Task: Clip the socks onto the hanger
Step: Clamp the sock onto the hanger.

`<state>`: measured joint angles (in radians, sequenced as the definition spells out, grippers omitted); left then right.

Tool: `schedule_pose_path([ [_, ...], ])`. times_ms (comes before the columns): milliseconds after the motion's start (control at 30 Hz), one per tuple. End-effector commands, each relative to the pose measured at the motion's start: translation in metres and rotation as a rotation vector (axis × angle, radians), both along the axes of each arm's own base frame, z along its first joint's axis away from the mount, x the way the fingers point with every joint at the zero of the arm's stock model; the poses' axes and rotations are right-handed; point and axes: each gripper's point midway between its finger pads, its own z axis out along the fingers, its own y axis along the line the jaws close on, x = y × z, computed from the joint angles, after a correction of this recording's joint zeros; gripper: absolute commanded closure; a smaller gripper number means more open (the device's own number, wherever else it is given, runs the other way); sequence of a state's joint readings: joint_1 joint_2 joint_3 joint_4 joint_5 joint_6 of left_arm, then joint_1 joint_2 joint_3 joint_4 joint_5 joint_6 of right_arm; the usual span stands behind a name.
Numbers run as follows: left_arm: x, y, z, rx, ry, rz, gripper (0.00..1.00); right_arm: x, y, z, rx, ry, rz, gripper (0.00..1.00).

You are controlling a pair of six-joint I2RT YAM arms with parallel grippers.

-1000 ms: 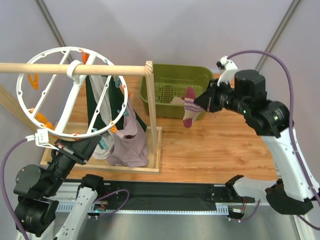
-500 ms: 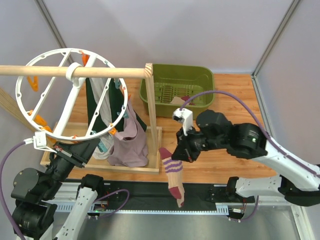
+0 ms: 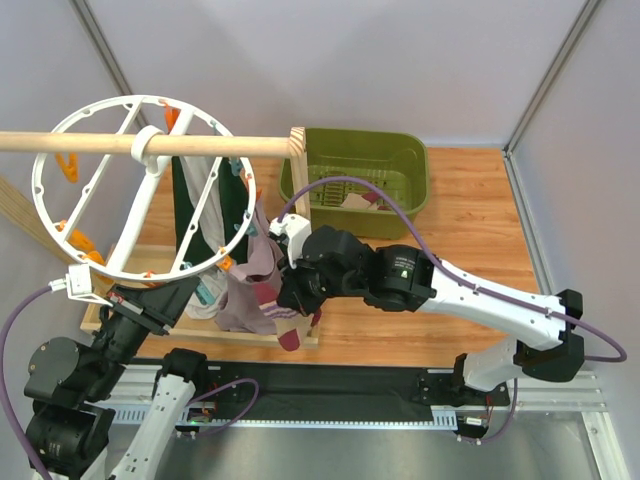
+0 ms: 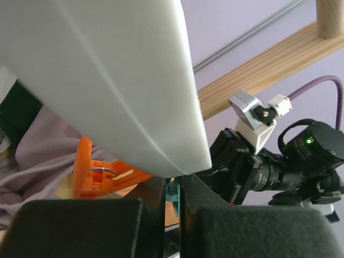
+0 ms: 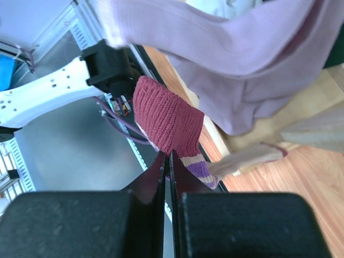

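Observation:
The hanger (image 3: 36, 185), a white spoked ring with orange and teal clips, hangs tilted on the wooden rod. My left gripper (image 3: 185, 288) is shut on a clip at its lower rim. In the left wrist view the white rim (image 4: 134, 80) meets my left gripper (image 4: 172, 185), and a teal clip shows in the narrow gap. An orange clip (image 4: 94, 172) sits just left of it. My right gripper (image 3: 290, 300) is shut on a striped sock (image 3: 289, 338) with maroon patches, held beside the hung garments. The right wrist view shows my right gripper (image 5: 167, 156) pinching the sock (image 5: 166, 121). Another sock (image 3: 352, 201) lies in the basket.
A green basket (image 3: 400, 150) stands at the back of the wooden table. The wooden rod (image 3: 60, 141) and its post (image 3: 303, 200) carry the hanger. A mauve garment (image 3: 250, 300) and a dark green garment (image 3: 185, 200) hang under the ring.
My right arm has swung the sock from the basket, past the table's front, leftward to the hung garments below the ring. The left arm and hanger have stayed put.

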<state>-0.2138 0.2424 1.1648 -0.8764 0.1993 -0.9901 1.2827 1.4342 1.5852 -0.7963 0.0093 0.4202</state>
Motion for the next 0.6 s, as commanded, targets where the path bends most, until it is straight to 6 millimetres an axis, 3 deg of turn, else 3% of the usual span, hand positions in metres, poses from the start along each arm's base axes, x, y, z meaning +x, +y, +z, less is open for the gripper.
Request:
schedule_pose_path([
  [0,0.000,0.000,-0.044,0.008,0.187,0.008,1.00,-0.019,0.027,0.051,0.151,-0.065,0.106,1.00],
  [267,-0.001,0.000,-0.045,0.003,0.194,0.005,1.00,-0.043,0.045,0.062,0.168,-0.080,0.216,1.00],
  [567,-0.003,-0.001,-0.045,-0.003,0.189,-0.002,1.00,-0.041,0.056,0.064,0.173,-0.090,0.216,1.00],
])
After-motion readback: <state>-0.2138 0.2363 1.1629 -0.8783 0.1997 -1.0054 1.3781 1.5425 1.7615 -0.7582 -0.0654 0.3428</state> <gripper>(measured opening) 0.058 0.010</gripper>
